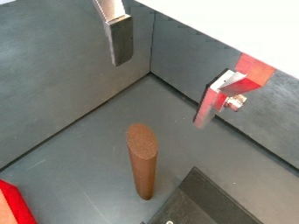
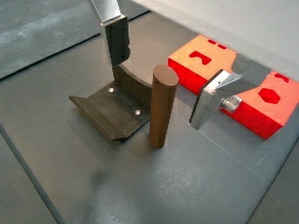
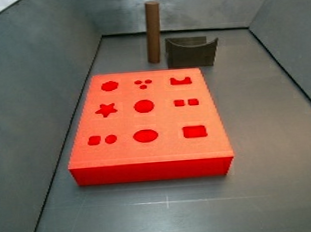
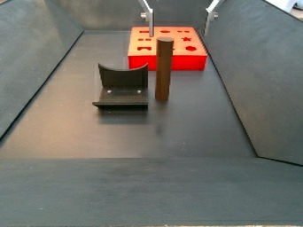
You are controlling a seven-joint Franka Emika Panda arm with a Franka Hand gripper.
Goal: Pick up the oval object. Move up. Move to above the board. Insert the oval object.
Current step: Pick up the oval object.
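Oval object point(image 2: 162, 108) upright beside fixture point(image 2: 114, 111); pincer point(image 2: 163, 74) open above, clear

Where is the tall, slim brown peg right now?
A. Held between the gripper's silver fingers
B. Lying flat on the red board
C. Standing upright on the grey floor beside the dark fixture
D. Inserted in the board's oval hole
C: in a side view the tall, slim brown peg stands upright on the floor beside the dark fixture, short of the red board; the gripper hangs open above it, fingers apart, holding nothing.
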